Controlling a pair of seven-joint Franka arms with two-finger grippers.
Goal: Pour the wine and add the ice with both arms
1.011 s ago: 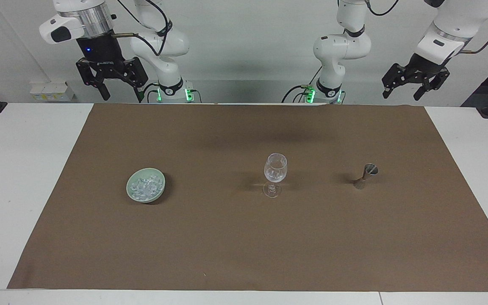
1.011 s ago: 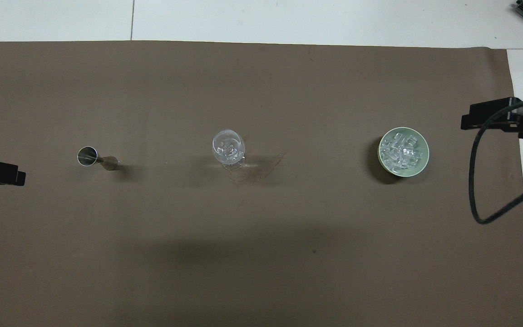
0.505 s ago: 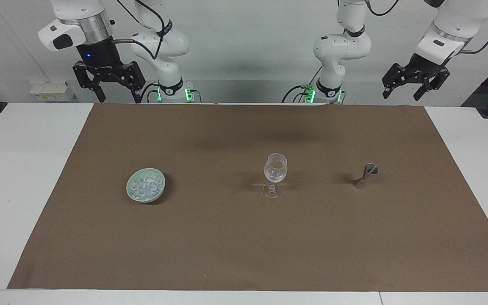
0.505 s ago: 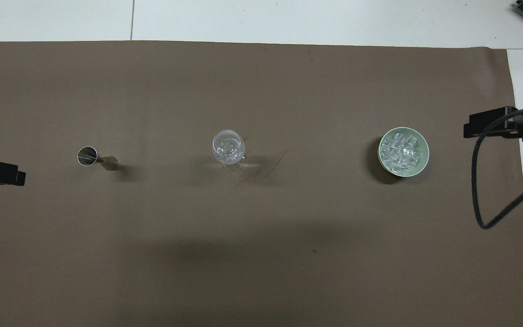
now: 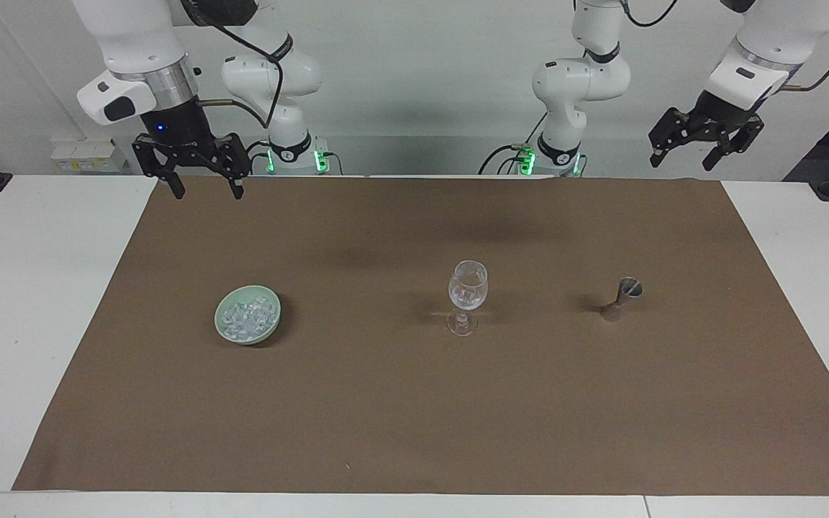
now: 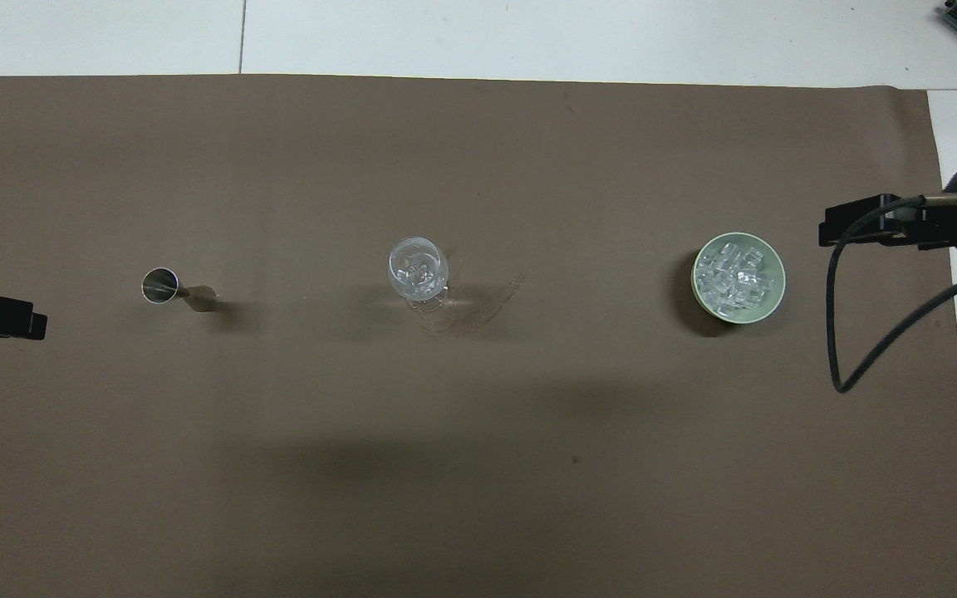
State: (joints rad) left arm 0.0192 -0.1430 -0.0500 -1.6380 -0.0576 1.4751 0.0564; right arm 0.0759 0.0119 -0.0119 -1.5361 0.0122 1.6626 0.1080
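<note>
- Step in hand seems to be the ice: right gripper point(image 5: 202, 185), fingers spread and holding nothing, hangs over the mat's edge; the ice point(image 5: 247, 319) lies below it in the green bowl point(image 5: 224, 332).
- Next, I judge, it must descend onto the heap.
- Left gripper point(image 5: 704, 150) waits, open, empty, off to the side of the jigger point(image 5: 621, 298).
- Only the facing view shows the gripper's height; the overhead view shows chunks inside the wine glass point(image 6: 418, 269).

Even overhead light – soft shadows on brown mat point(image 5: 414, 403), glints in wine glass point(image 5: 468, 286) – focus sharp.
</note>
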